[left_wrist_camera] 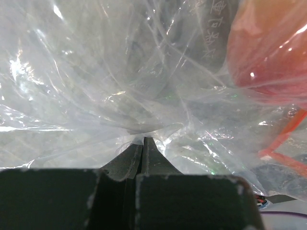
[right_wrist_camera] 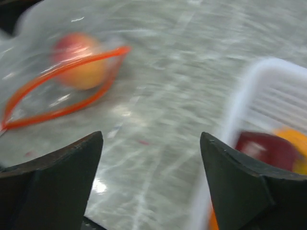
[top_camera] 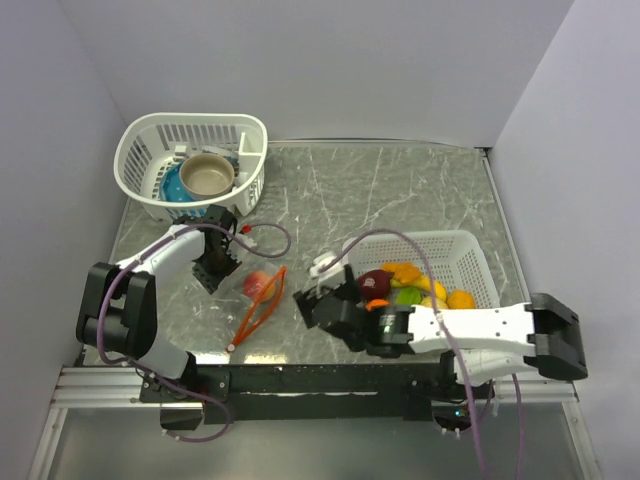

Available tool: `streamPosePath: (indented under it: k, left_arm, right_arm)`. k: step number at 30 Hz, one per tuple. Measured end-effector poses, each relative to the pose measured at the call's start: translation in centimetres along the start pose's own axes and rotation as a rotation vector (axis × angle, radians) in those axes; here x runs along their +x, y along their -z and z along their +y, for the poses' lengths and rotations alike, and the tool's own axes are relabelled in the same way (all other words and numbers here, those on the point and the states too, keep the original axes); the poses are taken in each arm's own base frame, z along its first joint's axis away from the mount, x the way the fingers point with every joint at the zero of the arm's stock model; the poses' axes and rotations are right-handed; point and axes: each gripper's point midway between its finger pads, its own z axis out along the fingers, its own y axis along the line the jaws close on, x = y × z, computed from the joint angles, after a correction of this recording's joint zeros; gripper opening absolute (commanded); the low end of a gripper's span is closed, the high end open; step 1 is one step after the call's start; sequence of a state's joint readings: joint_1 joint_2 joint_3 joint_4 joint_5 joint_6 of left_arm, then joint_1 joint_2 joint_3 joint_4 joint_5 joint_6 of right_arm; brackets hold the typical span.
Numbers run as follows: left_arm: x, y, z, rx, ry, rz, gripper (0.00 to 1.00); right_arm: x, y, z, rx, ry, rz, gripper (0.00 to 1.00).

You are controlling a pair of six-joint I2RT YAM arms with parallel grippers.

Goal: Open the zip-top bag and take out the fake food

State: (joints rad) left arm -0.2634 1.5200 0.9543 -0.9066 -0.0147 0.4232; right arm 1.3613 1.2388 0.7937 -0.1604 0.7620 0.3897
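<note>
The clear zip-top bag [top_camera: 255, 300] lies on the table left of centre, its orange zip strip [top_camera: 262, 304] spread open toward the right. One peach-red fake fruit [top_camera: 257, 283] sits inside it; it also shows in the left wrist view [left_wrist_camera: 271, 48] and the right wrist view [right_wrist_camera: 79, 60]. My left gripper [top_camera: 222, 268] is shut on the bag's plastic [left_wrist_camera: 139, 132]. My right gripper [top_camera: 312, 305] is open and empty, just right of the bag's mouth. Several fake food pieces [top_camera: 405, 285] lie in the white basket [top_camera: 470, 250].
A second white basket [top_camera: 150, 140] at the back left holds a tan bowl [top_camera: 207, 175] and a blue dish [top_camera: 172, 185]. The basket on the right stands close beside my right gripper; its rim shows in the right wrist view [right_wrist_camera: 240, 100].
</note>
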Motion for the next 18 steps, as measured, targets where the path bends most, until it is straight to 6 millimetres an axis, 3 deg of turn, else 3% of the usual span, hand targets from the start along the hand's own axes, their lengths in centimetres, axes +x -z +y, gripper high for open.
streamPosePath:
  k: [5,10,13,18]
  left_arm:
    - [0.0,0.0,0.0,0.000,0.000,0.001,0.01]
    - [0.0,0.0,0.0,0.000,0.000,0.002,0.01]
    - [0.0,0.0,0.0,0.000,0.000,0.002,0.01]
    - [0.1,-0.1,0.0,0.001,0.000,0.003,0.01]
  right_arm:
    - [4.2,-2.2,4.4,-0.162,0.115,0.021,0.96]
    - [6.6,-5.0,8.1,-0.275,0.209,0.016,1.00]
    - [6.8,-6.6,9.8,-0.321,0.238,0.003,1.00]
    - [5.0,-8.3,12.0,-0.372,0.229,-0.046,1.00]
